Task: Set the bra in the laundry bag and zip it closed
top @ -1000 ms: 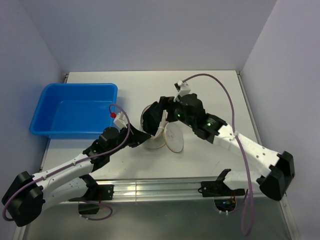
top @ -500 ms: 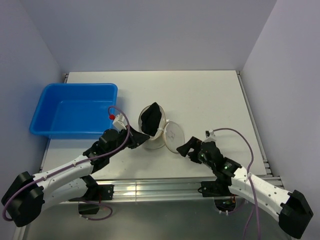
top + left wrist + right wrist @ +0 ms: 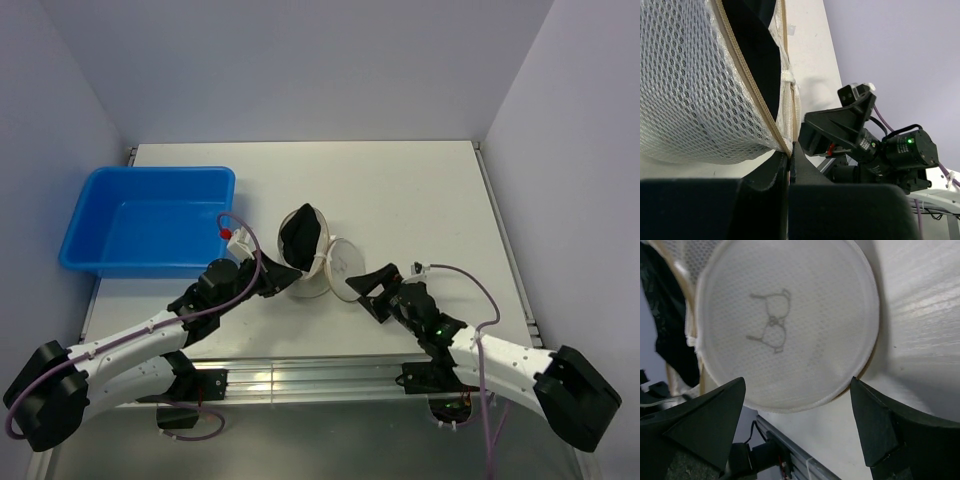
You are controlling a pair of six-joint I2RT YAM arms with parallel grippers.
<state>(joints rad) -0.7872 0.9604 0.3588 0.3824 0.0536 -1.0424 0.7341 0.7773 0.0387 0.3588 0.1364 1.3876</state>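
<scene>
The laundry bag (image 3: 308,280) lies mid-table, white mesh with a tan rim (image 3: 747,85). Its round lid (image 3: 345,266) hangs open and fills the right wrist view (image 3: 785,325). A black cloth (image 3: 302,235) sticks up out of the bag's mouth and also shows in the left wrist view (image 3: 752,40). No white or pale bra shows in any view. My left gripper (image 3: 283,281) is shut on the bag's rim at its near edge (image 3: 790,150). My right gripper (image 3: 362,287) is open and empty, its jaws wide, just short of the lid's lower edge (image 3: 797,405).
A big blue plastic tub (image 3: 95,215) stands at the table's left, and nothing shows inside it. A metal rail (image 3: 320,378) runs along the near edge. Walls close in the table at the back and both sides.
My right arm left the bag's mouth, drew back to the near edge, then came forward low with open jaws to the lid. The black cloth stays in the bag. My left gripper has not moved.
</scene>
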